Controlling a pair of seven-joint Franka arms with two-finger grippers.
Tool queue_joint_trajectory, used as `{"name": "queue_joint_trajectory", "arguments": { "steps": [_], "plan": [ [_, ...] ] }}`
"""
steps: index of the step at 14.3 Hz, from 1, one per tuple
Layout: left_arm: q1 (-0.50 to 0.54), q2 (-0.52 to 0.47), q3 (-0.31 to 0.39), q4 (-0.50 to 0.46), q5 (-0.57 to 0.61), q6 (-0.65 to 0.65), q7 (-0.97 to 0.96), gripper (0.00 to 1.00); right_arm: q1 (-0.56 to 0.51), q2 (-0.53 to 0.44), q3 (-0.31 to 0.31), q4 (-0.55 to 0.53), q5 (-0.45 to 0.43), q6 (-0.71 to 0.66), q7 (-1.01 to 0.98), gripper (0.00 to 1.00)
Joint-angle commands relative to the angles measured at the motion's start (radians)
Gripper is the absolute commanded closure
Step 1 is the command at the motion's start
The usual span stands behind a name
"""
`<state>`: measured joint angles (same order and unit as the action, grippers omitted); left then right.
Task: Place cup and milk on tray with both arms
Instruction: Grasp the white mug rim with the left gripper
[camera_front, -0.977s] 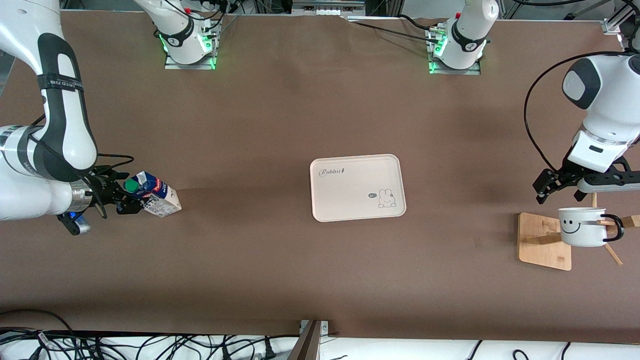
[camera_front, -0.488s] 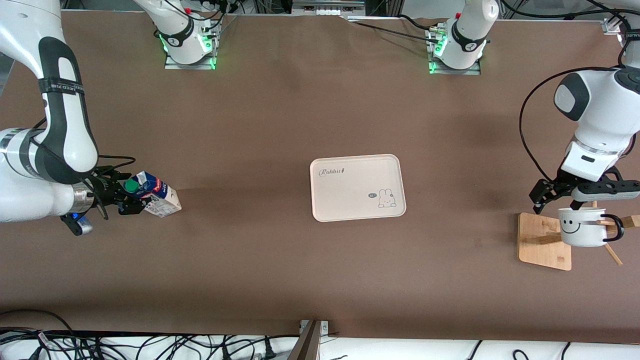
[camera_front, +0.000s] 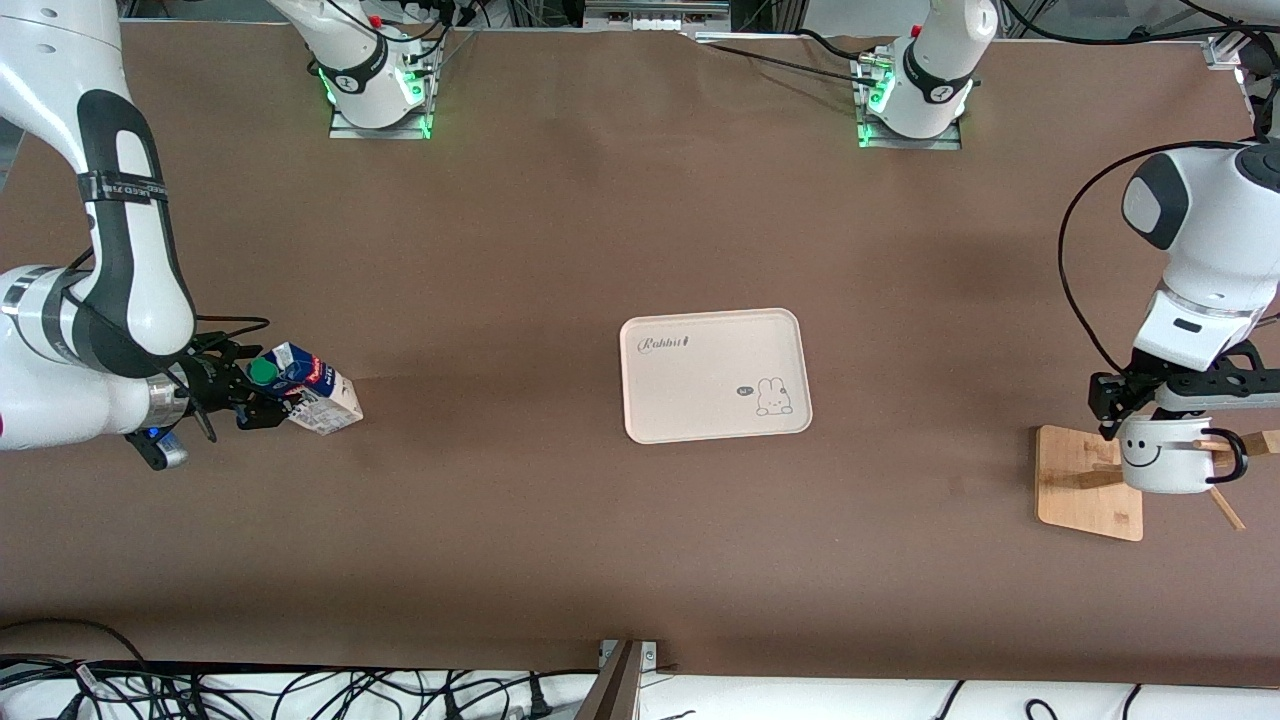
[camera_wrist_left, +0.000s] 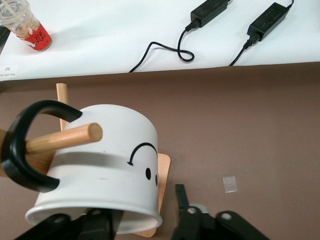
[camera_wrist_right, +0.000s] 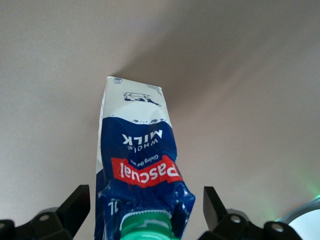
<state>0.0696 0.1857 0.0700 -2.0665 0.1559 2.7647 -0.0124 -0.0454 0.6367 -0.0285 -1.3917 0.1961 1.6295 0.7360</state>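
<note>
The milk (camera_front: 318, 393) rests on the table at the right arm's end, its green cap (camera_front: 262, 372) toward my right gripper (camera_front: 252, 396). In the right wrist view the gripper (camera_wrist_right: 145, 200) is open, with one finger on each side of the carton's (camera_wrist_right: 137, 150) cap end and gaps showing. The cup (camera_front: 1165, 455) hangs by its black handle on a peg of a wooden stand (camera_front: 1085, 485) at the left arm's end. My left gripper (camera_front: 1120, 412) is open at the cup's rim. In the left wrist view (camera_wrist_left: 140, 207) its fingers straddle the cup's (camera_wrist_left: 105, 155) wall. The tray (camera_front: 714, 375) lies empty mid-table.
The stand's wooden peg (camera_wrist_left: 65, 137) runs through the cup's handle (camera_wrist_left: 20, 150). A small piece of tape (camera_wrist_left: 230, 184) lies on the table near the stand. Off the table's edge are a plastic drink cup (camera_wrist_left: 25, 25) and power adapters (camera_wrist_left: 210, 10).
My left gripper has come down from above the stand to the cup's rim. The right gripper and the milk have hardly moved.
</note>
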Motion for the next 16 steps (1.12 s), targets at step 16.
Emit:
{"name": "queue_joint_trajectory", "arguments": {
  "steps": [16],
  "plan": [
    [-0.099, -0.029, -0.042, 0.042, 0.007, -0.005, -0.055, 1.00, 0.004, -0.060, 0.013, 0.025, 0.011, -0.014, -0.213, 0.62]
  ]
}}
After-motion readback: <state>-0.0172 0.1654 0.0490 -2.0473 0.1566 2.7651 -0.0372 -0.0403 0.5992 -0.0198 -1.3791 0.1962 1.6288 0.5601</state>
